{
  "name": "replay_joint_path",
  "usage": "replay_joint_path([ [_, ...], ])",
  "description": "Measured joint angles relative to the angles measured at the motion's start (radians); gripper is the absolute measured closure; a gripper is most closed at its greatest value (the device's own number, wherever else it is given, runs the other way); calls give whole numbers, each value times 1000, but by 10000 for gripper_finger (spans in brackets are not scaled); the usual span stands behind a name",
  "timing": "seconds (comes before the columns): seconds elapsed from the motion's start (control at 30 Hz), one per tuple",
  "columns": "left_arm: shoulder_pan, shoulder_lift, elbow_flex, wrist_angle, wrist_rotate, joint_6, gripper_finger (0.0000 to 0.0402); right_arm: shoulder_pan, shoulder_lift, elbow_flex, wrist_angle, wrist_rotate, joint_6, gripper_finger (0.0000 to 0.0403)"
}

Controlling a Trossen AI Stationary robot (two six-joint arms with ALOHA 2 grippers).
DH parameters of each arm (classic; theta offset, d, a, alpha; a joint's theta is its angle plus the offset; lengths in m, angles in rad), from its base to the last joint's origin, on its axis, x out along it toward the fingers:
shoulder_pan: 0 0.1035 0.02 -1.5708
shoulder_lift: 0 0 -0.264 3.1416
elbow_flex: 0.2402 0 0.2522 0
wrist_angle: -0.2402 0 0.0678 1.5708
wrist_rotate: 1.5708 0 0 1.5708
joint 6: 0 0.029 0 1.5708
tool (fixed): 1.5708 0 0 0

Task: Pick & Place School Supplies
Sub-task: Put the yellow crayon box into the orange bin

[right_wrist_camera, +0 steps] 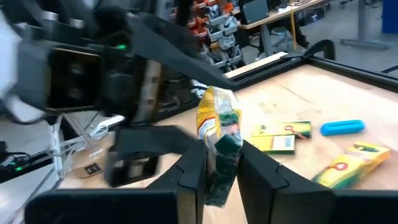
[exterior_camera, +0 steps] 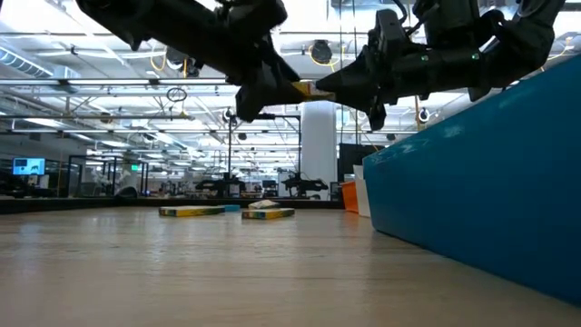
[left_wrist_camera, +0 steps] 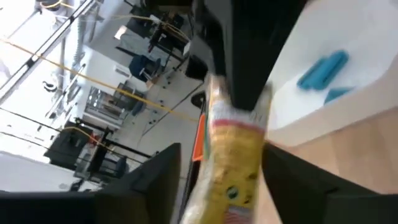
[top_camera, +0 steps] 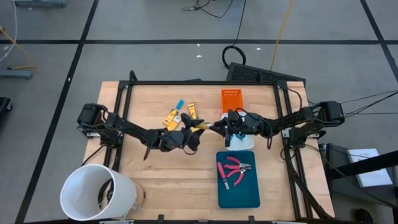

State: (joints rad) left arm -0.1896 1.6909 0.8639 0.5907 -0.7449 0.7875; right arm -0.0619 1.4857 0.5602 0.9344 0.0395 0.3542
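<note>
A yellow packet with a green end [top_camera: 201, 127] hangs in the air at mid-table between my two grippers; it also shows in the low view [exterior_camera: 304, 89]. My right gripper [top_camera: 215, 126] [right_wrist_camera: 217, 158] comes from the right and is shut on it. My left gripper [top_camera: 193, 132] [left_wrist_camera: 224, 158] faces it from the left, open, its fingers standing on either side of the packet [left_wrist_camera: 233, 155]; whether one finger touches, I cannot tell. More yellow packets [top_camera: 173, 118] [right_wrist_camera: 283, 137] and a light-blue piece [top_camera: 180, 104] [right_wrist_camera: 342, 127] lie flat on the table. My right gripper pinches the packet's green end [right_wrist_camera: 222, 146] between its two fingers [right_wrist_camera: 194, 165]. The fingers come nearly level from the table's right. The packet is lifted clear of the table and sticks out past the fingertips toward the left gripper.
A teal tray [top_camera: 239, 190] near the right front holds pink-red handled tools [top_camera: 236, 168]. A white tray [top_camera: 247, 144] [left_wrist_camera: 323, 109] with light-blue pieces [left_wrist_camera: 323, 68] lies under the right gripper. An orange tray [top_camera: 231, 99] sits farther back. A big white bucket [top_camera: 96, 193] stands at the front left.
</note>
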Motion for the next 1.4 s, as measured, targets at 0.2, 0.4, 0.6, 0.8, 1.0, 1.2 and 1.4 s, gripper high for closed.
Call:
replay_joint_path([
  [0.2,-38,-13,6,31,3,-103,115,-45,-1,-1,-13,11,-16,366],
  [0.4,-51,-34,11,10,-15,-191,88,-89,-64,-1,-145,37,-73,376],
  [0.6,-18,-51,11,-65,-23,-297,90,-121,-213,-1,-401,252,-224,375],
  [0.8,28,-53,11,-126,-13,-370,95,-159,-332,-1,-731,497,-277,377],
  [1.0,57,-53,11,-124,28,-413,96,-215,-305,-2,-794,537,-264,374],
  [1.2,61,-53,11,-123,81,-428,94,-265,-247,-2,-763,536,-265,369],
  [1.4,62,-53,11,-123,82,-427,98,-292,-212,-2,-734,536,-262,345],
])
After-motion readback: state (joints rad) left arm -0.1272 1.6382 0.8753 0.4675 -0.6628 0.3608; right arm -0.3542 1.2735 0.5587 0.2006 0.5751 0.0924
